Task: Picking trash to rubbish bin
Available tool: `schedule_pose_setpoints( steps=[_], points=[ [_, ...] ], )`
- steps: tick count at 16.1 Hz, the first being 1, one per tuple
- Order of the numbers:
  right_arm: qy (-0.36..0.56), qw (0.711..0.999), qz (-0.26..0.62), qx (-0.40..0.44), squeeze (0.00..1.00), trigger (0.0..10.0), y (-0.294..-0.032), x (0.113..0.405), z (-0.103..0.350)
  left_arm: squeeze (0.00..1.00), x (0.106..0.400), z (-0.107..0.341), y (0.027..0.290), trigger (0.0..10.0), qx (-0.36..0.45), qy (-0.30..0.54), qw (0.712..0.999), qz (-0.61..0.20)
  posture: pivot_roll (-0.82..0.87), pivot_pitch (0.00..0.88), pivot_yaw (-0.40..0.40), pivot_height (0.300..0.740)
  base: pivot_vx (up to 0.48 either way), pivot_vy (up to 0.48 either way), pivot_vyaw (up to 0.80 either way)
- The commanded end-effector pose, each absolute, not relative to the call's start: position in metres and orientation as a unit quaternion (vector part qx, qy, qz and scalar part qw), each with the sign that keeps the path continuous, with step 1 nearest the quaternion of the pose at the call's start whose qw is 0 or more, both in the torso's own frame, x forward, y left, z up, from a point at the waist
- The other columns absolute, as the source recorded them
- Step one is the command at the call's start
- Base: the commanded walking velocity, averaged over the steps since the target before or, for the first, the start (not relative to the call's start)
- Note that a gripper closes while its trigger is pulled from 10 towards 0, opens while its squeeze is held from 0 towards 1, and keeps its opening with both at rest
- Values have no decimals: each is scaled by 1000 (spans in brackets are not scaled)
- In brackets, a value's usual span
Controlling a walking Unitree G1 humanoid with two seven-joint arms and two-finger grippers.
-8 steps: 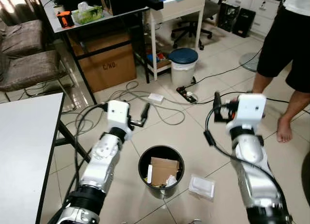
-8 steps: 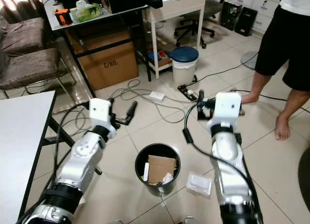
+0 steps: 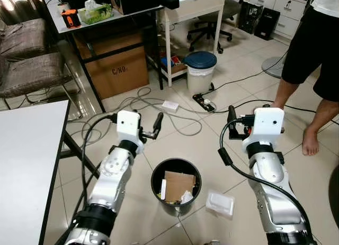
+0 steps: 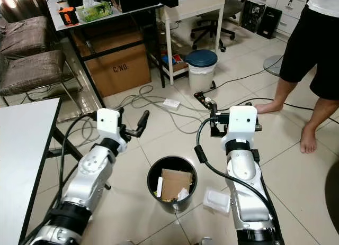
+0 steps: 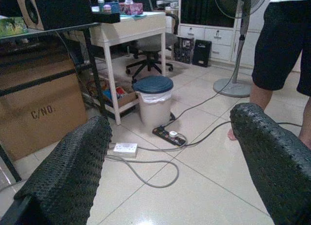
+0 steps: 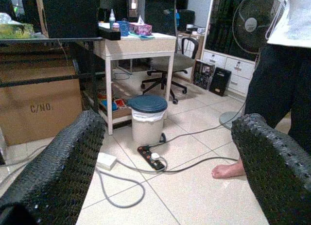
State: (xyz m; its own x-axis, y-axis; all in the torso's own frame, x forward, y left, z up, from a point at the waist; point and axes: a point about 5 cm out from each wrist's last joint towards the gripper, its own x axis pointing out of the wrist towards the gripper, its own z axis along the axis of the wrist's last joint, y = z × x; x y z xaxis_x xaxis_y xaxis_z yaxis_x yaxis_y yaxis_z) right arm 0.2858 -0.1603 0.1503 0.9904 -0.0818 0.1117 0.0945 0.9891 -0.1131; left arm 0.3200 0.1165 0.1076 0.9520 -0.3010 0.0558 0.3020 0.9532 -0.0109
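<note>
A black rubbish bin (image 3: 176, 184) stands on the tiled floor between my two arms, with cardboard (image 3: 177, 184) and white scraps inside. A flat white plastic piece of trash (image 3: 220, 203) lies on the floor just right of the bin, beside my right forearm. My left gripper (image 3: 158, 121) hovers open above and left of the bin, pointing away from me. Its fingers (image 5: 73, 166) are spread wide with nothing between them. Above and right of the bin my right gripper (image 3: 232, 116) is open too, its fingers (image 6: 58, 171) likewise bare.
A white table (image 3: 26, 160) edges in at the left. Cables and a power strip (image 3: 204, 103) lie on the floor ahead, before a white bin with a blue lid (image 3: 201, 71). A cardboard box (image 3: 115, 70) sits under a desk. A person (image 3: 312, 60) stands barefoot at the right.
My right arm has drawn slightly left and down, closer to the bin. The left arm, bin and floor trash stay where they were.
</note>
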Motion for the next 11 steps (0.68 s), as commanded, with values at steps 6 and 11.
schedule_pose_setpoints(
  steps=[6,11],
  points=[
    [-53,996,-27,-70,0,10000,-148,284,155,0,323,109,116,10000,-9,-30,988,-149,-141,63,68,740,0,0,800],
    [-55,995,-22,-75,0,10000,-147,286,157,0,324,110,115,10000,-9,-31,989,-146,-140,66,65,740,0,0,800]
  ],
)
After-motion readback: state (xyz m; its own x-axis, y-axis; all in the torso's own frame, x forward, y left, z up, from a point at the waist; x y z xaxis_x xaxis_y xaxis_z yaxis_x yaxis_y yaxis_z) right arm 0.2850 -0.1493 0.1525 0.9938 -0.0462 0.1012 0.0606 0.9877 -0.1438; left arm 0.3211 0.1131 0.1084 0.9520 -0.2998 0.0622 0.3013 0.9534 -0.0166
